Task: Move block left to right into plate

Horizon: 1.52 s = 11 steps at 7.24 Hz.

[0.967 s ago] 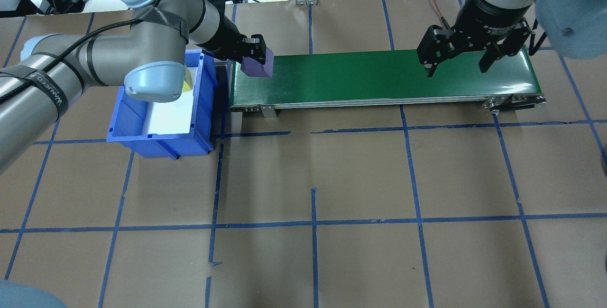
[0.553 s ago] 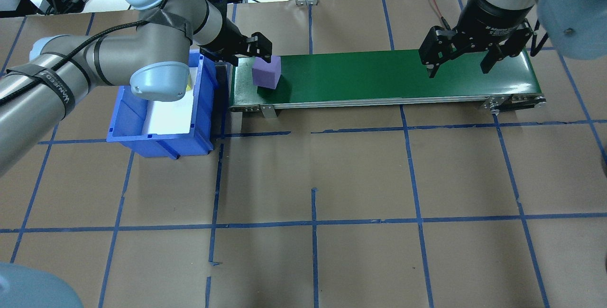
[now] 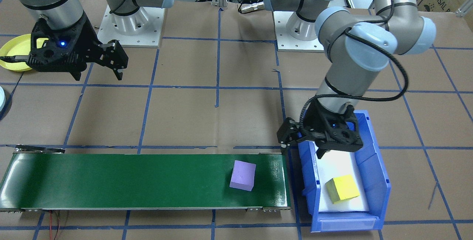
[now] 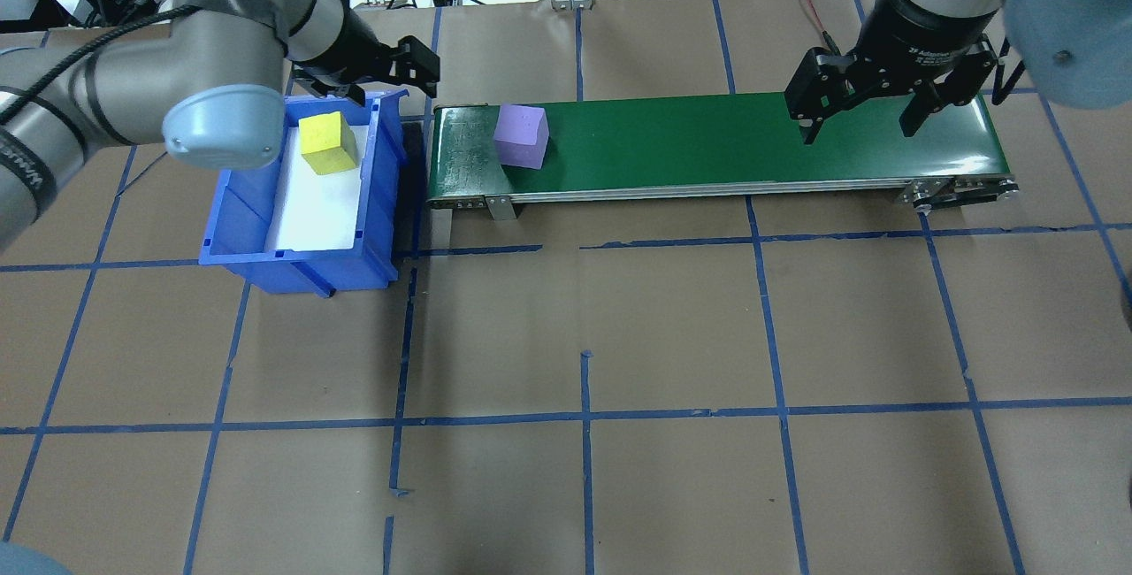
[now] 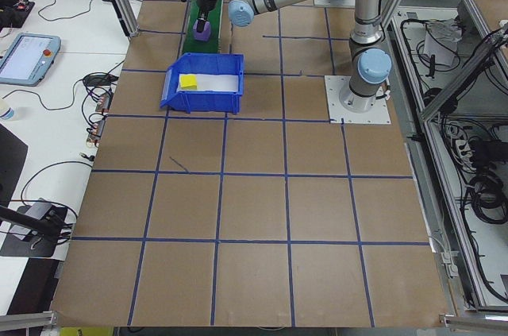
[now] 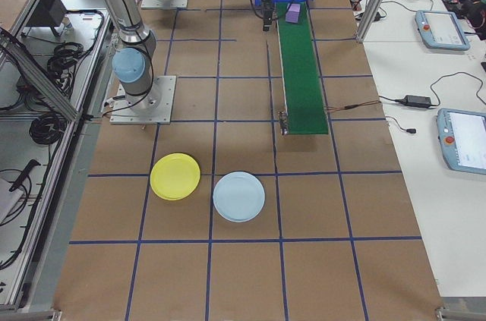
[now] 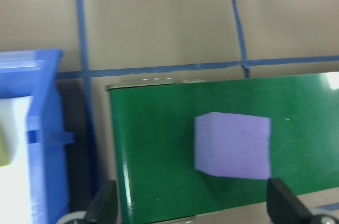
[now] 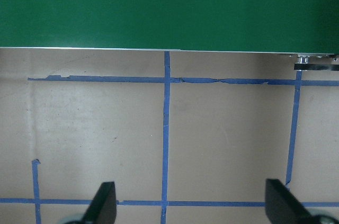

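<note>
Overhead exterior view lays out the one relation that matters: the green conveyor belt (image 4: pixel 716 146) runs from 9 to 3 o'clock, the purple block (image 4: pixel 520 136) rests free on its 9 o'clock end, and the right gripper (image 4: pixel 871 111) hangs over the 3 o'clock end with fingers spread and empty, so the block lies well apart from it toward 9 o'clock. The left gripper (image 4: pixel 389 71) is much nearer, also spread and holding nothing, over the far rim of the blue bin (image 4: pixel 256 230) where a yellow block (image 4: pixel 327 143) sits. Judging from this, the block must reach the right arm's end before any pickup. Only the front-facing, left and right exterior views show the yellow plate (image 6: pixel 175 177); it lies on the table well beyond the belt's end, beside a pale blue plate (image 6: pixel 239 196)
</note>
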Available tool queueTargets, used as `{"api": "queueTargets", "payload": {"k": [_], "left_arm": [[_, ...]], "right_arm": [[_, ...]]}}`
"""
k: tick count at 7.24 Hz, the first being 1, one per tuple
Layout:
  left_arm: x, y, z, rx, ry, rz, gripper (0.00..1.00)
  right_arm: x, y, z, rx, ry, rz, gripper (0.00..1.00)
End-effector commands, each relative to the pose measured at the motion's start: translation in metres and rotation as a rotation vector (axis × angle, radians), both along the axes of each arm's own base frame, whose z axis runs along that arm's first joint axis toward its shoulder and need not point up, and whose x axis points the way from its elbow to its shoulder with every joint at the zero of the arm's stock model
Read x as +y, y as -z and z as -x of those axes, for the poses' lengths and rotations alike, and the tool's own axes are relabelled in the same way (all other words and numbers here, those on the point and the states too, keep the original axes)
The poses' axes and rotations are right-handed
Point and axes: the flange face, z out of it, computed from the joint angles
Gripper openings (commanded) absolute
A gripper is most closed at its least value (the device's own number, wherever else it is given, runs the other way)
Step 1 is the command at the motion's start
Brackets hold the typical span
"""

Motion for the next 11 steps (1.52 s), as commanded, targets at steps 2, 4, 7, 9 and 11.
{"api": "queueTargets", "payload": {"k": [2,4,7,9,11], "left_arm": [[-0.012,0.017,-0.096,-0.025,-0.038,-0.05,1.0],[-0.041,0.063,-0.104,-0.008,-0.081,-0.072,1.0],[-0.077,0.115,-0.113,0.021,-0.202,-0.083,1.0],[-0.084,0.147,-0.114,0.028,-0.226,-0.109,1.0],[-0.076,0.16,-0.112,0.034,-0.218,-0.135,0.65]], "right_arm": [[-0.037,0.045,0.075,-0.027,0.145,-0.079,1.0],[-0.06,0.063,0.097,-0.021,0.174,-0.031,1.0],[-0.086,0.107,0.104,-0.025,0.174,-0.053,1.0],[-0.097,0.122,0.107,-0.022,0.171,-0.041,1.0],[-0.103,0.131,0.109,-0.023,0.173,-0.039,1.0]]}}
